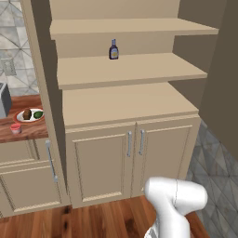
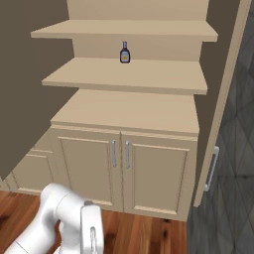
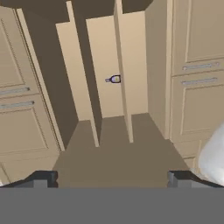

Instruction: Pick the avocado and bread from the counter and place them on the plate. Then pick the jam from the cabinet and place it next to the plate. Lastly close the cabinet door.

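Observation:
The plate [image 1: 22,119] sits on the counter [image 1: 28,132] at the far left and carries the bread [image 1: 27,114] and the avocado [image 1: 38,114]. The small red-pink jam [image 1: 16,128] stands on the counter just in front of the plate. The cabinet [image 1: 125,104] has both tall doors swung open: the left cabinet door [image 1: 44,93] and the right one [image 2: 223,99]. In the hand view my gripper [image 3: 111,179] is open and holds nothing. It points at the shelves from some distance, rolled sideways, with a brown door face [image 3: 113,148] just ahead of it.
A dark bottle [image 1: 114,49] with a pale label stands alone on the middle shelf [image 2: 125,52] [image 3: 114,79]. Two short lower doors [image 1: 135,153] are shut. A grey appliance [image 1: 3,100] sits at the counter's back. My arm's elbow [image 1: 174,202] hangs low over the wooden floor.

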Available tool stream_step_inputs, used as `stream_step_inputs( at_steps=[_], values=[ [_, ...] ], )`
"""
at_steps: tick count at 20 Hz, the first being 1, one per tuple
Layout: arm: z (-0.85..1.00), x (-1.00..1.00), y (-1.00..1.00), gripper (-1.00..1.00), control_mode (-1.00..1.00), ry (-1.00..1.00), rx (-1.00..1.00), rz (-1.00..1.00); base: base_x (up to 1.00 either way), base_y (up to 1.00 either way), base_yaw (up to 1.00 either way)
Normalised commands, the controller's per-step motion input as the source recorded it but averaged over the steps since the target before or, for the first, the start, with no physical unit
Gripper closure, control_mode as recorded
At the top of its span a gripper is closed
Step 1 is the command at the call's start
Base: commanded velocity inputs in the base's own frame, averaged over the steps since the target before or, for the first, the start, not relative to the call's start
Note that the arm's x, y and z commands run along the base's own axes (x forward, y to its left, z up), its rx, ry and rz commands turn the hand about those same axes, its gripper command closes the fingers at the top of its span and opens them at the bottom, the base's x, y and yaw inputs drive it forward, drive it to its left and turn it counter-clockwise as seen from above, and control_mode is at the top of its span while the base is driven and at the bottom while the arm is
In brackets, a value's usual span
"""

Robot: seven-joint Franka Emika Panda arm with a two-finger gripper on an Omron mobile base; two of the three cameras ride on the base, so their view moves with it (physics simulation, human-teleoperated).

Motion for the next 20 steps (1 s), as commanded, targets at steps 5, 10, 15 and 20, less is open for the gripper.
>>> stream_step_inputs(
  at_steps=[5, 10, 15, 20],
  values=[
    [0.0, 0.15, 0.0, -1.0, -1.0, -0.12, 0.13, -0.12, 0.0, 0.0, 0.0],
    [0.0, 0.38, 0.0, -1.0, -1.0, -0.01, 0.05, -0.07, 0.0, 0.0, 0.0],
    [-0.02, 0.39, -0.03, -1.0, -1.0, 0.03, 0.0, 0.0, 0.0, 0.0, 0.0],
    [-0.03, 0.02, -0.23, -1.0, -1.0, 0.0, 0.0, 0.0, 0.0, 0.0, 0.0]
  ],
)
